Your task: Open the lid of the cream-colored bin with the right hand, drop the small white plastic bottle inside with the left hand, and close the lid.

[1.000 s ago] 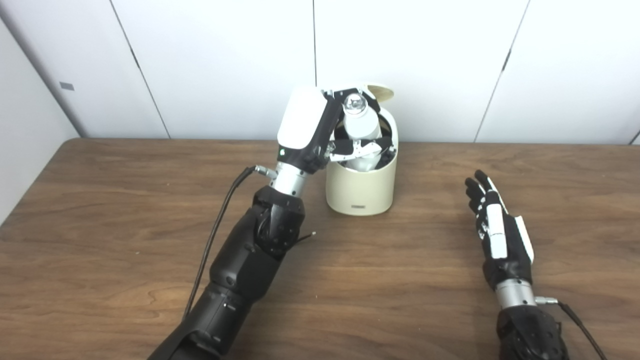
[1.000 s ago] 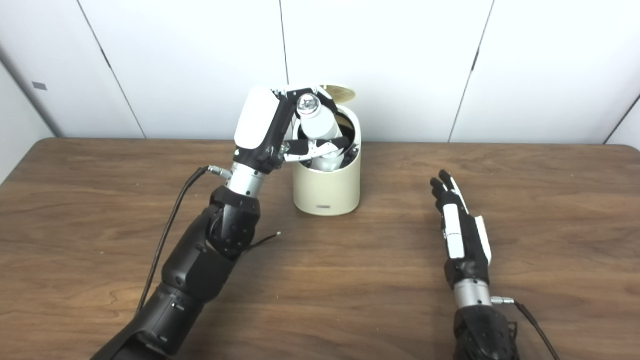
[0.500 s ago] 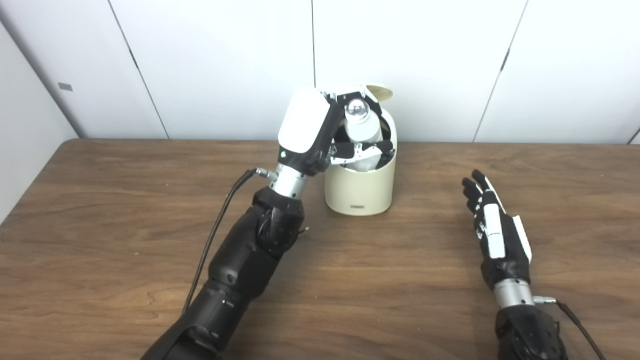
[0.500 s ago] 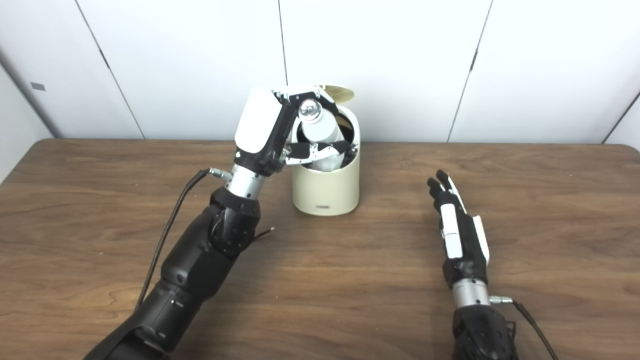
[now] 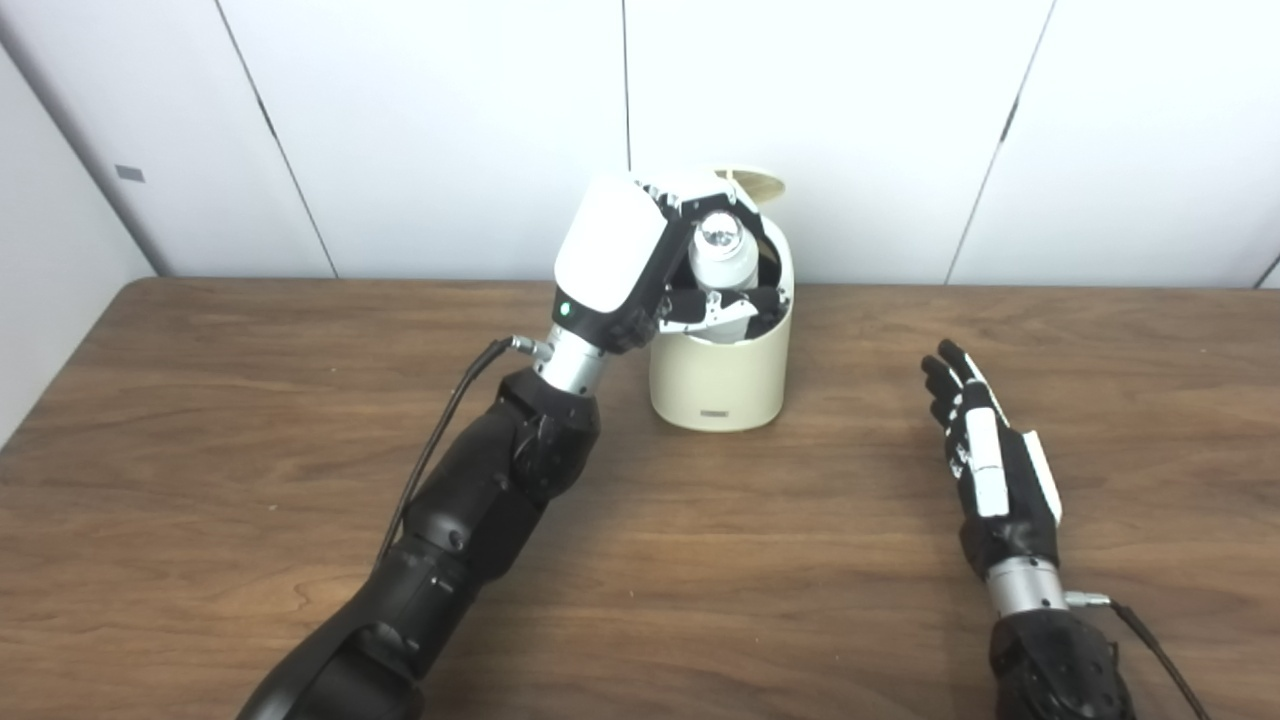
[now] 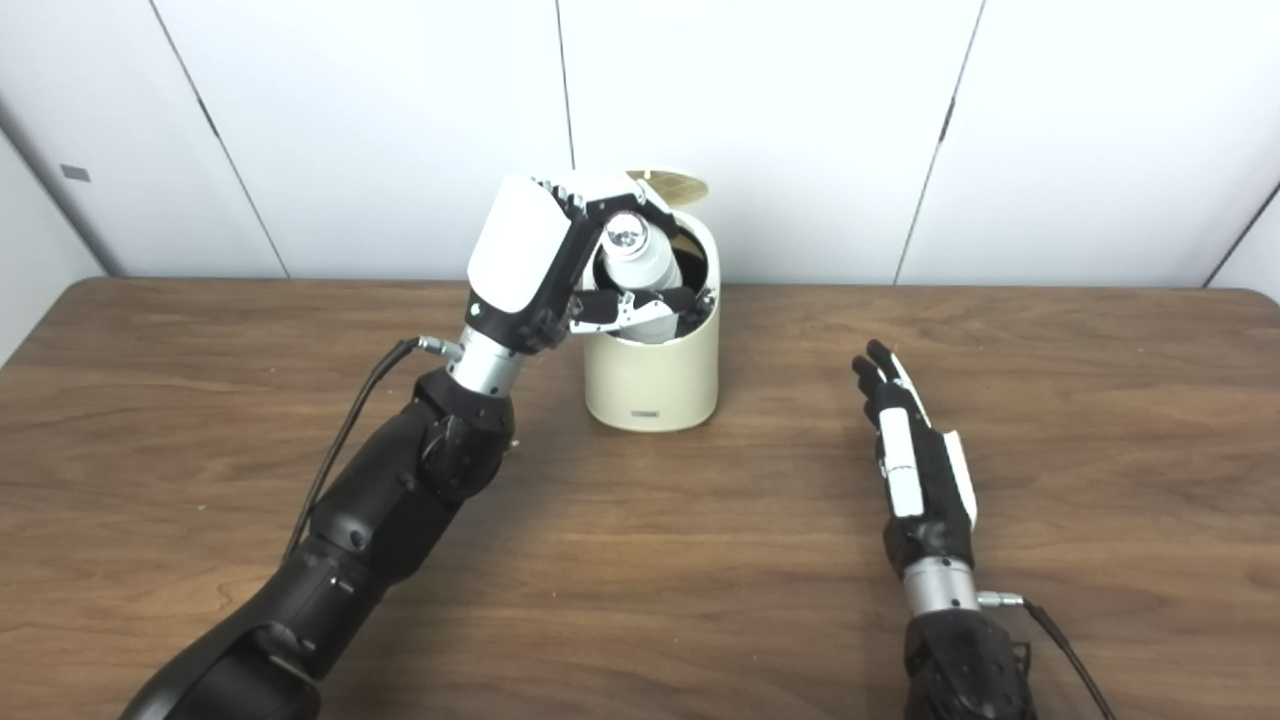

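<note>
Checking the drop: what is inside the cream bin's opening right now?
The white bottle, held by the left hand, is partly down in the cream bin, with its lid up. The bin's floor and the bottle's lower end are hidden.

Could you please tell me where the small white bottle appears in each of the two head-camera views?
Left eye view: white bottle just right of upper centre, held by the left hand in the bin's mouth.
Right eye view: same bottle at upper centre.
Shared landmark: the cream bin with raised lid.
</note>
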